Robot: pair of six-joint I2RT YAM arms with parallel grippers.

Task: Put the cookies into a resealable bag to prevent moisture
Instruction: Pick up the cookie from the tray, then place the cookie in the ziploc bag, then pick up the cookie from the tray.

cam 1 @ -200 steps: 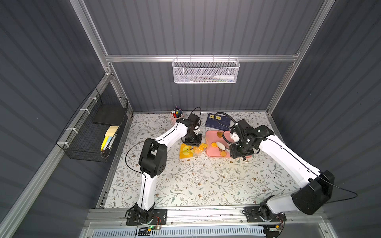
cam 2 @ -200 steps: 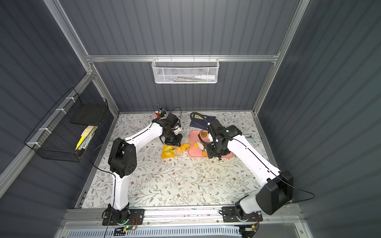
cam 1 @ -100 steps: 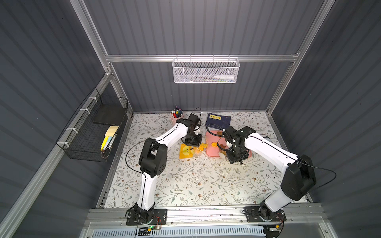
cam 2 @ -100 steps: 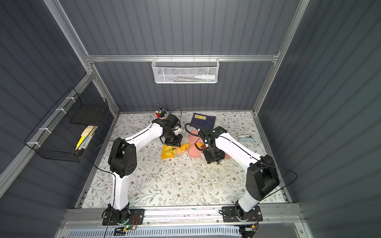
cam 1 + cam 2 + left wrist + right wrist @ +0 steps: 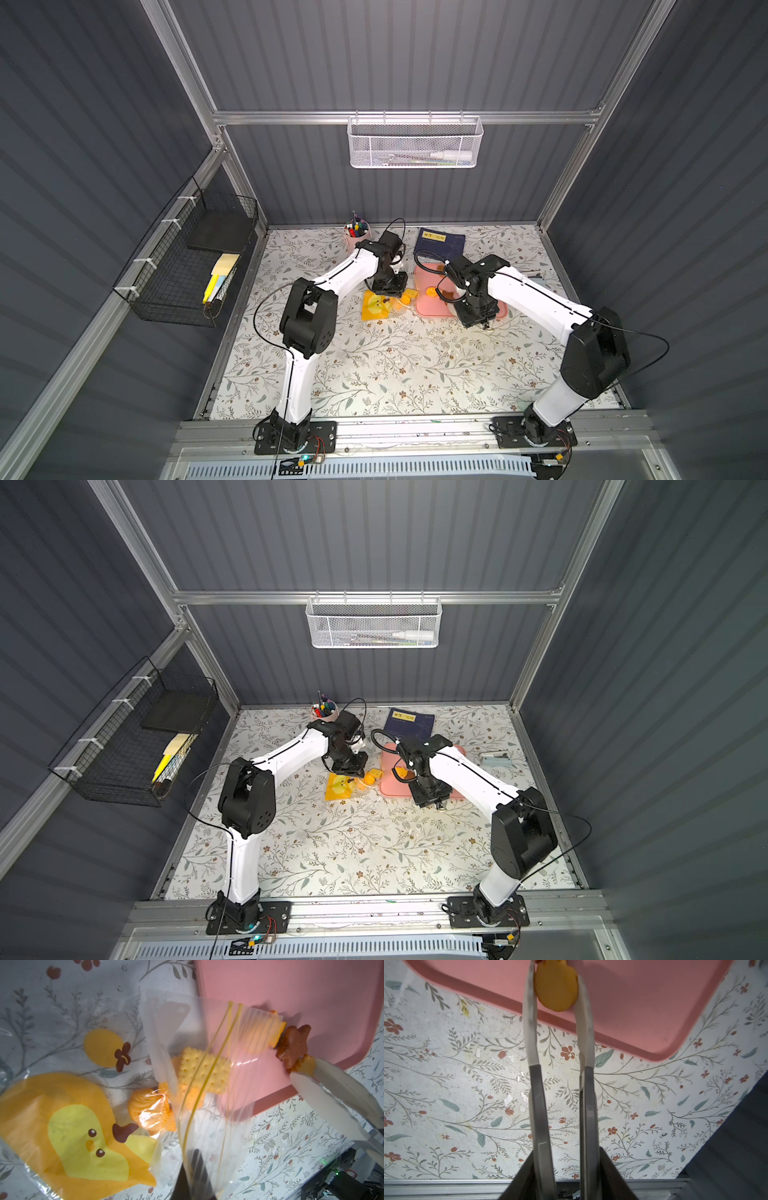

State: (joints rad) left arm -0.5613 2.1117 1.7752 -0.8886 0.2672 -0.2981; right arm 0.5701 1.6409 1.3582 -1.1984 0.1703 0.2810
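The resealable bag point(image 5: 207, 1118) lies clear and crinkly on the floral table, its orange print point(image 5: 376, 305) toward the left. My left gripper point(image 5: 193, 1169) is shut on the bag's zip edge and holds the mouth up. Two cookies, a waffle square point(image 5: 203, 1070) and a scalloped round point(image 5: 149, 1109), lie at the mouth. On the pink tray point(image 5: 291, 991) are a square cookie point(image 5: 261, 1030) and a brown star point(image 5: 293, 1045). My right gripper point(image 5: 566, 1153) is shut on metal tongs point(image 5: 538, 1105). Their white tips pinch an orange-yellow cookie point(image 5: 555, 991) over the tray.
A pen cup point(image 5: 355, 232) and a blue book point(image 5: 440, 243) stand at the back of the table. A small grey object point(image 5: 494, 756) lies right of the tray. A black wire basket point(image 5: 195, 266) hangs on the left wall and a white one point(image 5: 413, 143) on the back wall.
The right arm pulled its elbow in and its wrist moved toward the tray's front edge. The tongs have narrowed onto the cookie. The left arm has not moved.
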